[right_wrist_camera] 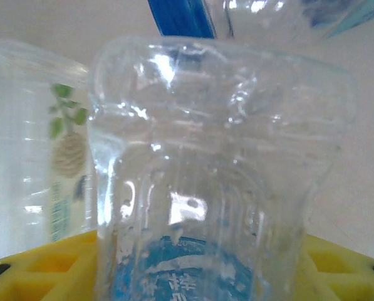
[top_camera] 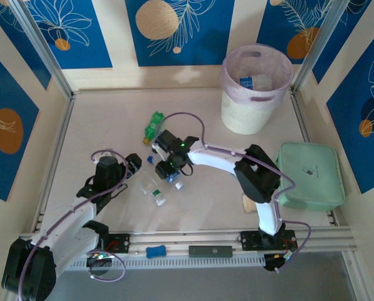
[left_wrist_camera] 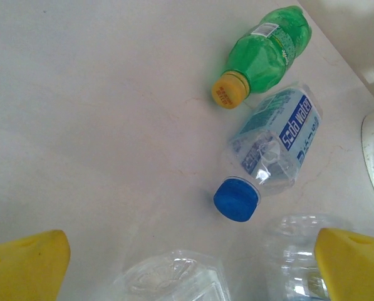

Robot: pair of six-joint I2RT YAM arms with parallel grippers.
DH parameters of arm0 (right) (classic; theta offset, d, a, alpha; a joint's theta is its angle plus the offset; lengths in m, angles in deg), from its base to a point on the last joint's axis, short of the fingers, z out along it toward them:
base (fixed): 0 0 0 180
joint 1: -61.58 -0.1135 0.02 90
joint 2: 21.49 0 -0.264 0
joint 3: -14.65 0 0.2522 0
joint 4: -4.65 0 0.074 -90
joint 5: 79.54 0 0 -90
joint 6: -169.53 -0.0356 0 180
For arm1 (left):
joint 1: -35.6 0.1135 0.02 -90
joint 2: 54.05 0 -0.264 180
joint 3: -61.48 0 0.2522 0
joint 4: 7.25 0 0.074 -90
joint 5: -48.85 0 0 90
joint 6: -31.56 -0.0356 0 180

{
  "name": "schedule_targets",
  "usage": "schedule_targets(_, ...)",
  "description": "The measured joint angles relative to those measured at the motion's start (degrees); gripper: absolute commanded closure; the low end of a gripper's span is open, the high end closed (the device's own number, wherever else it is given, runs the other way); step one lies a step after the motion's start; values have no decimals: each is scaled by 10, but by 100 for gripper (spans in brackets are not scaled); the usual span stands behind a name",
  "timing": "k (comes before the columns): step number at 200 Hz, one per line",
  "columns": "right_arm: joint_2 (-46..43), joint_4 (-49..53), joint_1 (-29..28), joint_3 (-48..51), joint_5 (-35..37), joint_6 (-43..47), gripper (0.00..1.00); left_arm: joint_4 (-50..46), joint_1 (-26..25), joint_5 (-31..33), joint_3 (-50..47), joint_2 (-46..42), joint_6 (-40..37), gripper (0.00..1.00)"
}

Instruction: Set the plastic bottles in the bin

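My right gripper is shut on a crumpled clear bottle with a blue label, held between its yellow fingers. Beside that bottle lies a clear bottle with a leaf label. My left gripper is open over the table, with a clear bottle low between its fingertips but not held. Ahead of it lie a green bottle with a yellow cap and a clear soda-water bottle with a blue cap. The bin stands at the far right with a blue-labelled bottle inside.
A mint-green case lies at the right edge, and a tan piece sits next to the right arm. A small blue object rests on the front rail. Patterned walls close in the table on three sides.
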State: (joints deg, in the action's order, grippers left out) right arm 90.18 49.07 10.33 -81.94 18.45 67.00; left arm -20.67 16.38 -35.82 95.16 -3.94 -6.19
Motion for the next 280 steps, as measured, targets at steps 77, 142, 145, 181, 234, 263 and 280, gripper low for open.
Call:
schedule_targets(77,-150,-122,137,58,-137,-95,49,35,0,-64,8,38,-20,0)
schedule_targets(142,-225,-122,266,-24,-151,-100,49,37,-28,-83,59,74,-59,0)
schedule_targets(145,-226,-122,272,-29,-151,-100,49,37,-30,-83,61,76,-59,0)
schedule_targets(181,-241,-130,343,-90,-137,-95,48,34,-61,-83,88,103,-81,0)
schedule_targets(234,-245,-157,417,-146,-85,-73,48,29,-89,-82,98,113,-96,0)
schedule_targets(263,-245,-180,454,-170,-49,-67,48,21,-92,-77,98,113,-100,0)
schedule_targets(280,-243,-199,466,-172,-26,-58,48,17,-92,-75,98,113,-102,0)
